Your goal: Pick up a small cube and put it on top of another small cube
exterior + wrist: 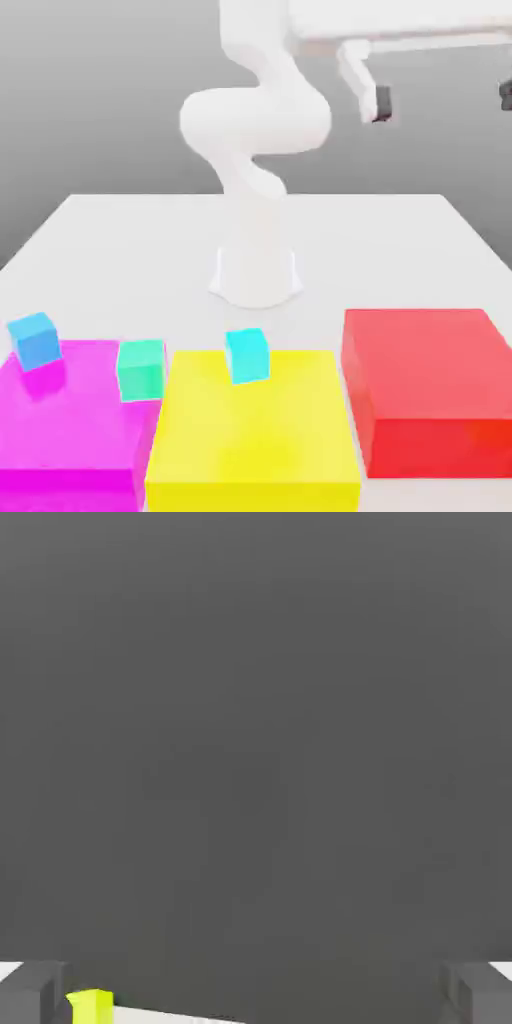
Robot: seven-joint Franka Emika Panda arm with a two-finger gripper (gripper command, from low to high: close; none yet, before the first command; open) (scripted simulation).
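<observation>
Jaws stand wide and empty, high above the counter (pixel 100 240). Mint cube (pixel 141 370) sits just beside the yellow block (pixel 255 440) (at its edge toward the exterior view's left). Lime cube (pixel 92 1006) lies beneath the hand.

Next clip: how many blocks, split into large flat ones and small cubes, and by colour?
Large flat blocks: 3 (magenta, yellow, red)
Small cubes: 4 (sky-blue, sea-green, cyan, lime)
Total: 7
</observation>
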